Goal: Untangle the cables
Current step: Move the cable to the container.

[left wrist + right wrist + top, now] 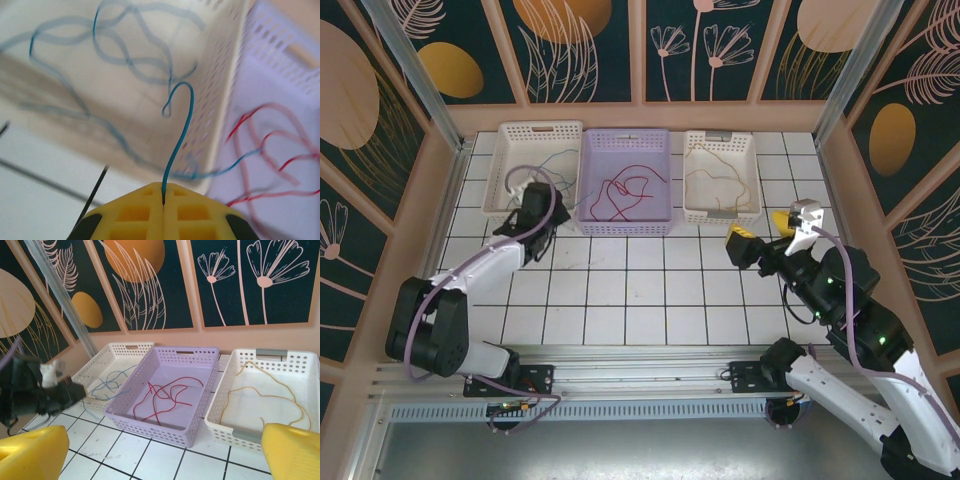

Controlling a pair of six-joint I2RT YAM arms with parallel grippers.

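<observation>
Left jaws clamping blue cable (175, 147) by white basket (220, 75), right jaws spread wide, empty

Three perforated plastic baskets stand in a row at the far edge of a white tiled table (620, 290). A white basket (540, 128) is on the left, a lilac basket (625, 226) is close against it in the middle, and a second white basket (720, 215) stands slightly apart on the right. Dark wall panels (590, 50) with orange discs and line-drawn flowers enclose the table. An aluminium rail (640, 362) runs along its near edge.
</observation>
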